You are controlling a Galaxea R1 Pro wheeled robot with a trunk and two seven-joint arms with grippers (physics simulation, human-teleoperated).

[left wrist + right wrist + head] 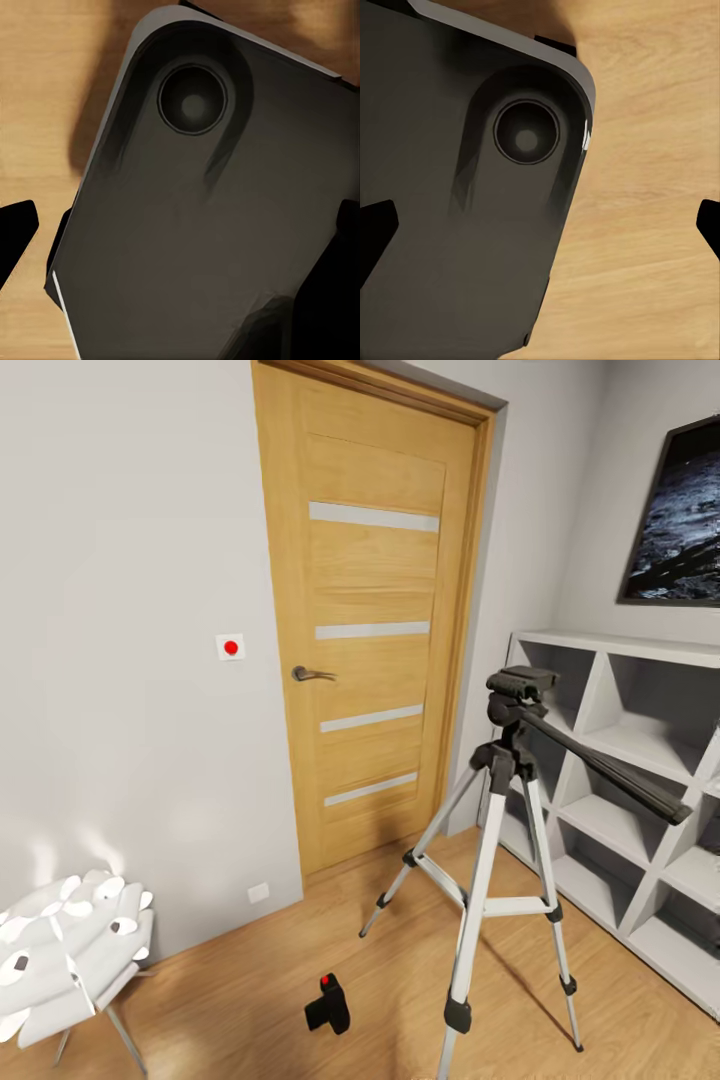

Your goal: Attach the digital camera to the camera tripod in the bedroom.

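The digital camera [328, 1005], small and black with a red button on top, lies on the wood floor in the head view. The camera tripod [505, 860] stands just right of it on silver-white legs, its dark grey head [520, 685] bare and its long black handle [610, 770] slanting down to the right. My left gripper [180, 232] is open, its dark fingertips [16, 232] spread wide over a dark rounded body [202, 225] and floor. My right gripper [542, 229] is open too, above the same kind of dark body [457, 225] and bare planks.
An oak door [375, 610] stands shut behind the tripod. A white cube shelf [630, 790] lines the right wall under a dark poster [680, 520]. A stool [70, 960] with a white patterned seat stands at the lower left, beside the grey wall.
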